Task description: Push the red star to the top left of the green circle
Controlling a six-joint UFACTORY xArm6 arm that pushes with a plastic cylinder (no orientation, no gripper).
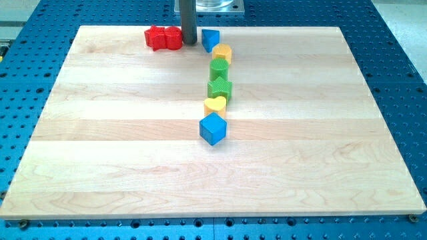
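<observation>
Nearest the camera sits a blue cube point(213, 129) on the worktop point(100, 153); no writing shows. Upper left of centre, my tip point(189, 43) touches the red circle's point(172, 38) right side; green circle point(219, 67) lies lower right.

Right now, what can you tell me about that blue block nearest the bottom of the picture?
The blue cube looks like painted wood, glossy, with one corner turned toward the view's bottom, so its top face reads as a diamond. It sits flat on the pale wooden board, at the lower end of a column of blocks. The yellow heart just above appears to touch it. My tip is far off, near the view's top.
</observation>
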